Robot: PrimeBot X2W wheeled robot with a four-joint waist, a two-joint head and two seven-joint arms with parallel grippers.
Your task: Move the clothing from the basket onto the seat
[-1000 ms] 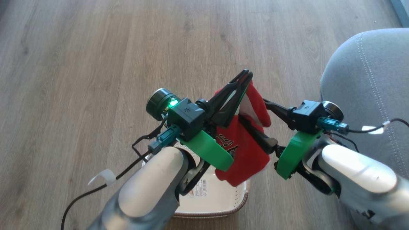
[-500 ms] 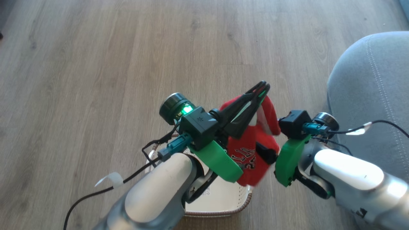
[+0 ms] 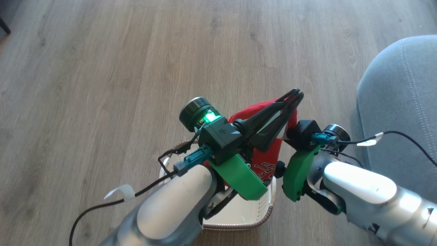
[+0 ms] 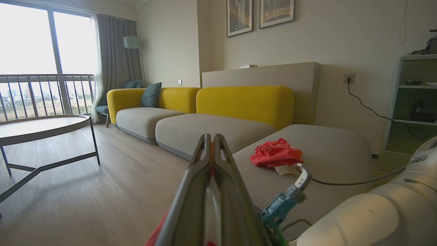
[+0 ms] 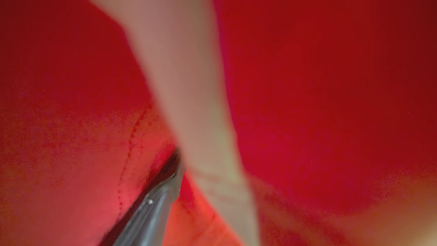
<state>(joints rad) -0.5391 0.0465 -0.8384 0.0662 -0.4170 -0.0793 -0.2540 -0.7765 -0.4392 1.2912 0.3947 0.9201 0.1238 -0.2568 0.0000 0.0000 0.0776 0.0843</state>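
A red garment with a dark printed logo (image 3: 265, 166) hangs between my two grippers, above the cream basket (image 3: 253, 220). My left gripper (image 3: 296, 93) is shut on the garment's top edge, and its closed fingers (image 4: 212, 136) point toward the grey seat (image 3: 403, 102). The right wrist (image 3: 307, 131) presses into the garment from the right, and the cloth hides its fingertips. Red cloth with a white stripe wraps its one visible finger (image 5: 150, 208). A second red garment (image 4: 276, 154) lies crumpled on the seat (image 4: 334, 147).
Wooden floor (image 3: 119, 68) surrounds the basket. In the left wrist view, a round low table (image 4: 41, 126) stands at the left. A yellow-backed sofa (image 4: 239, 102) runs along the wall behind the seat. Cables (image 3: 112, 201) trail from both wrists.
The head camera has shifted, sliding the floor and seat rightward. My right wrist has closed in on the left gripper, and the garment is bunched tighter between them.
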